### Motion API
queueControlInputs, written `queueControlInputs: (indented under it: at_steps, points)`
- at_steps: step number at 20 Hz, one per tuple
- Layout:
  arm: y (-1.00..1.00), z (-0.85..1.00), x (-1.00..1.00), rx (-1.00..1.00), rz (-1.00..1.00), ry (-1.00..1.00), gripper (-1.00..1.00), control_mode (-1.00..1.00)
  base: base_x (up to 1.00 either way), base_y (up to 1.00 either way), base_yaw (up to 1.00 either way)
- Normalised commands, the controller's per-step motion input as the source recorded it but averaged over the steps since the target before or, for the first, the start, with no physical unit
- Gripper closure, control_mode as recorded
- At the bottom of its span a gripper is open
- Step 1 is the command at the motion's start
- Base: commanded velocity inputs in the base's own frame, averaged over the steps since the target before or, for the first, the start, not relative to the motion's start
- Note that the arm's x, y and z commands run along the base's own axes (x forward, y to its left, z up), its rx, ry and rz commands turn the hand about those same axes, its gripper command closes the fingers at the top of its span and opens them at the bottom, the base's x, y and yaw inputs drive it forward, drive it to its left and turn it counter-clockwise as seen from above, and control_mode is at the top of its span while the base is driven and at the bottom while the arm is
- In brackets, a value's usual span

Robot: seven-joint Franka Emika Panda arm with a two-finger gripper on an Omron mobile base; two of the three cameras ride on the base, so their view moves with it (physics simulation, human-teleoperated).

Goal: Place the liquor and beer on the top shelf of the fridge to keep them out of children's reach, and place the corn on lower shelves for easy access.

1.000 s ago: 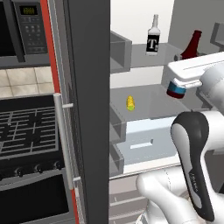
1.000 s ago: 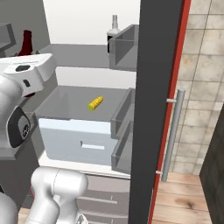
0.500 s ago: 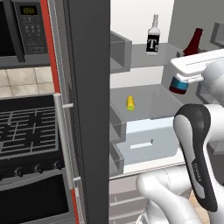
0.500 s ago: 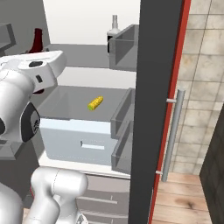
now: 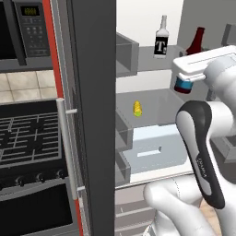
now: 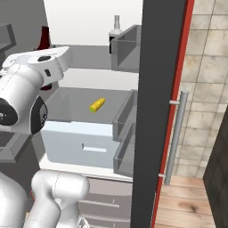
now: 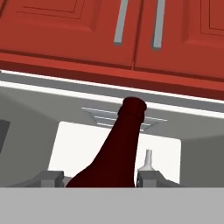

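1. Beer [image 5: 195,42] stands clamped between the gripper [image 7: 100,178] fingers, neck up, right of the liquor [image 5: 160,44] at top shelf [image 5: 147,63] height.
2. Hand and beer have risen over the last second; placing looks close.
3. Corn [image 5: 137,108] is unmoved on the shelf below the liquor, as is the liquor itself.

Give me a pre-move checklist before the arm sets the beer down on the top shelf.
1. Beer sits between the gripper fingertips, neck upright: ok.
2. Grip is firm enough to hold: cannot tell, the contact is cut off at the bottom of the hand view.
3. Fridge door open: ok.
4. Liquor already on the top shelf, apart from the beer: ok.
5. Bare shelf beside the liquor to land on: ok.
6. Corn on a lower shelf, out of the path: ok.
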Motion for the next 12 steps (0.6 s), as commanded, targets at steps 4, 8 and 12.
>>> queueControlInputs:
  at_steps: [4,8,12]
  points:
    - [0.00,0.00,0.33,-0.03,0.00,0.00,1.00,-1.00,0.00,0.00,0.00]
    - [0.00,0.07,0.28,-0.05,0.00,-0.02,1.00,-1.00,0.00,0.00,0.00]
    - [0.00,0.14,0.23,-0.06,0.00,-0.04,1.00,-1.00,0.00,0.00,0.00]
